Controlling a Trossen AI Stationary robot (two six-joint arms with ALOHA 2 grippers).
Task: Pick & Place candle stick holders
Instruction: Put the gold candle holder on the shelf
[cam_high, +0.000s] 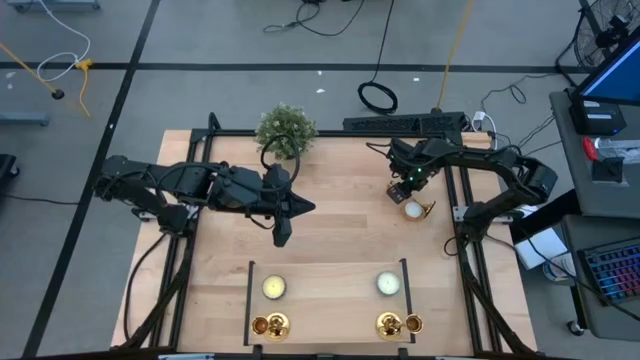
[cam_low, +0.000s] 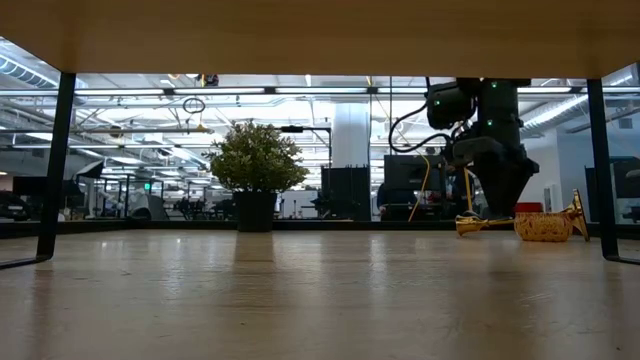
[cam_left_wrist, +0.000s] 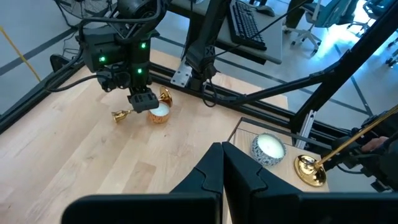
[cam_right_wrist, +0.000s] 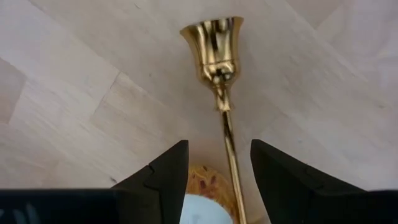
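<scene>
Wood planks are forming the table (cam_high: 330, 250), with grey floor and cables lying around it. Right gripper (cam_right_wrist: 214, 171) is hovering open astride a toppled brass holder (cam_right_wrist: 219, 62) by a candle (cam_high: 411, 209). Left gripper (cam_high: 281, 238) is waiting shut mid-table.

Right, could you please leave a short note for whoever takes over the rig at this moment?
Left gripper: fingers shut, empty, hovering mid-table.
Right gripper: fingers open, straddling the stem of a candlestick holder lying on its side, back right.
Done, apparently: two holders sit at the front edge.
Left: close on the stem, lift it, place it with the others.
</scene>
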